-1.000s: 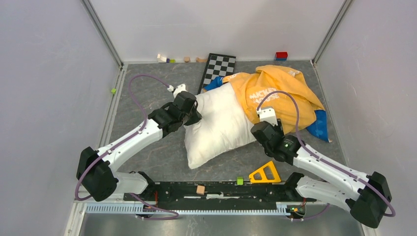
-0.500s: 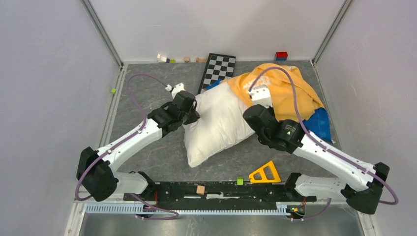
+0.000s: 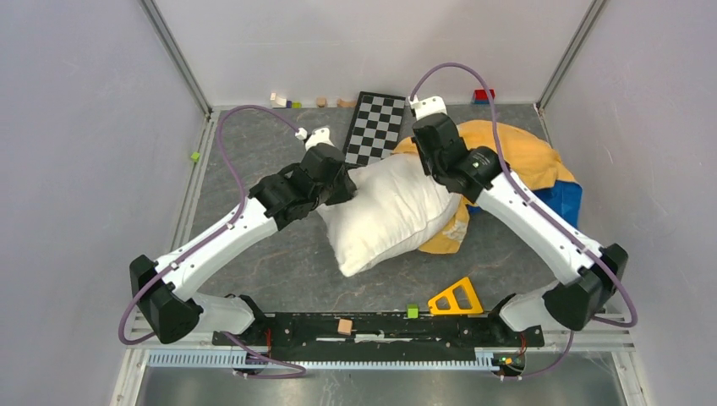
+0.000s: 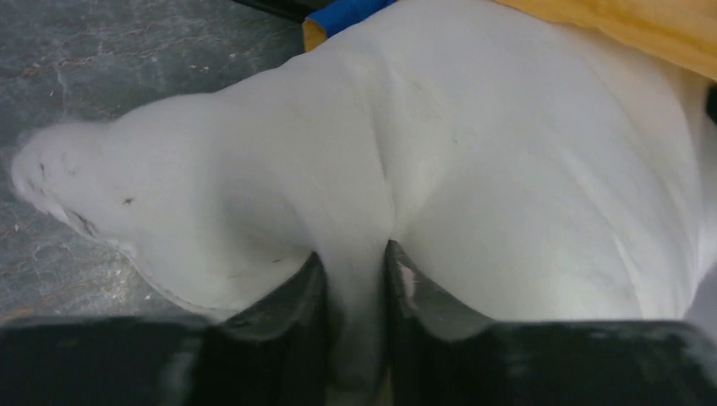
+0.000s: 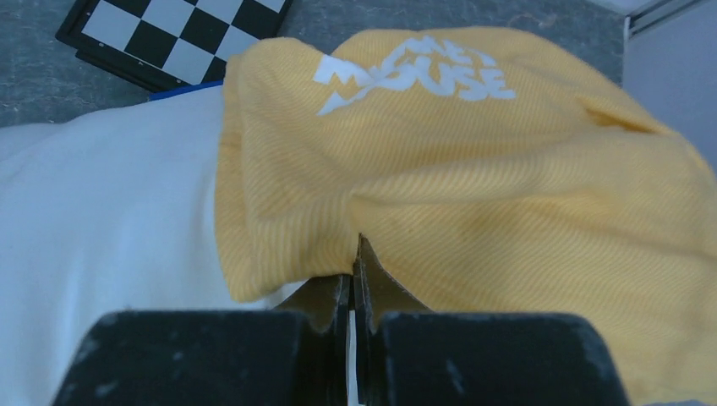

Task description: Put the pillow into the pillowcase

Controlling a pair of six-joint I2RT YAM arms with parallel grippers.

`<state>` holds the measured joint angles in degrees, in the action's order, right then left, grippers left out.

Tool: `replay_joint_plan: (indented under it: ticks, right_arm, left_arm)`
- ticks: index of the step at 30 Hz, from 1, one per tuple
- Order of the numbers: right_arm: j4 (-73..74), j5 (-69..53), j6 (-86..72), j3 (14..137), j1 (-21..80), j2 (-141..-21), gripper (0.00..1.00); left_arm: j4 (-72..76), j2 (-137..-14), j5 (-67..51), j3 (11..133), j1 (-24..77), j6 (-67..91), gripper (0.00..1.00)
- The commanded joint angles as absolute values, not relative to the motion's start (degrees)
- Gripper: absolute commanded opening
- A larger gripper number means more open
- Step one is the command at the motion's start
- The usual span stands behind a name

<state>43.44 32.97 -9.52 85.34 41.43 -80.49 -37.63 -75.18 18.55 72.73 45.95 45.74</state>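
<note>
The off-white pillow [image 3: 385, 216] lies slantwise mid-table, its far right end under the orange-yellow pillowcase [image 3: 524, 156]. A flap of the pillowcase also shows below the pillow's right side. My left gripper [image 3: 348, 188] is at the pillow's left far corner. In the left wrist view it [image 4: 355, 254] is slightly open around a pinched fold of the pillow [image 4: 507, 169]. My right gripper [image 3: 446, 176] hangs over the seam where case meets pillow. In the right wrist view it [image 5: 355, 254] is shut on the edge of the pillowcase [image 5: 507, 194], which bears white lettering.
A blue cloth [image 3: 562, 203] lies under the pillowcase at the right. A checkerboard [image 3: 376, 123] sits behind the pillow. Small blocks [image 3: 283, 101] and a red block [image 3: 484, 96] line the back wall. A yellow triangle [image 3: 455, 298] and a green cube [image 3: 413, 310] rest near the front.
My right arm swung from the pillow's near right side to its far end and shut on the pillowcase edge. The pillow shifted right, and the left gripper followed it.
</note>
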Motion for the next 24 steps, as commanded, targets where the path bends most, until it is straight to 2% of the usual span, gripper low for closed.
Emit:
replay_joint_plan:
  ticks: [1,3,5,7,12,15,21,23,24]
  right_arm:
    - [32.1,19.9,-8.3,86.7,36.9,-86.5,0.00]
    - [31.1,18.1,-8.3,86.5,34.6,-89.3,0.00]
    - [30.6,16.2,-8.5,87.6,32.8,-92.2,0.00]
    - [30.7,14.8,-8.4,89.4,31.6,-95.0,0.00]
    - [31.5,13.5,-8.3,93.7,30.2,-100.4,0.00]
    - [31.7,13.1,-8.4,95.2,29.8,-101.8,0.00]
    - [32.6,12.6,-9.1,98.7,29.8,-102.1,0.00]
    - [33.7,12.1,-9.6,100.0,30.0,-101.6,0.00]
    - [34.1,12.2,-9.7,100.3,30.3,-101.1,0.00]
  left_arm:
    - [-35.6,-73.0,8.8,78.1,47.2,42.2,0.43]
    - [-37.9,-72.2,7.3,79.6,47.2,39.8,0.72]
    - [-41.0,-71.1,7.2,81.6,47.2,36.9,0.89]
    - [-44.1,-69.8,7.5,83.4,47.3,34.3,0.99]
    - [-50.5,-68.8,4.9,85.3,49.4,28.6,1.00]
    - [-53.0,-69.8,8.2,83.3,53.0,27.3,1.00]
    - [-49.1,-73.9,11.9,80.7,54.7,27.3,1.00]
    - [-48.2,-76.8,15.0,81.0,53.4,28.5,0.90]
    - [-47.2,-78.2,14.0,80.9,52.1,29.5,0.78]
